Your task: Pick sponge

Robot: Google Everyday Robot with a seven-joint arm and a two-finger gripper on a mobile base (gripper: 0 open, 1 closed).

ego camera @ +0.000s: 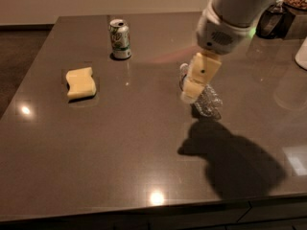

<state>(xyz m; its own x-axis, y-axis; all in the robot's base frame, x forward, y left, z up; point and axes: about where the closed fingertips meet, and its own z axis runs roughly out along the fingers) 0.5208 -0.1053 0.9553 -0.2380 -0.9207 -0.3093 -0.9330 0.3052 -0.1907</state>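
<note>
The sponge is a pale yellow block with wavy sides, lying flat on the dark table at the left. My gripper hangs from the arm at the centre right, well to the right of the sponge and above the table, in front of a clear plastic bottle. The gripper holds nothing that I can see.
A green and white soda can stands upright behind the sponge. The clear bottle lies on its side, partly hidden by my gripper. Dark objects and a white object sit at the far right edge. The arm casts a shadow on the table's front right.
</note>
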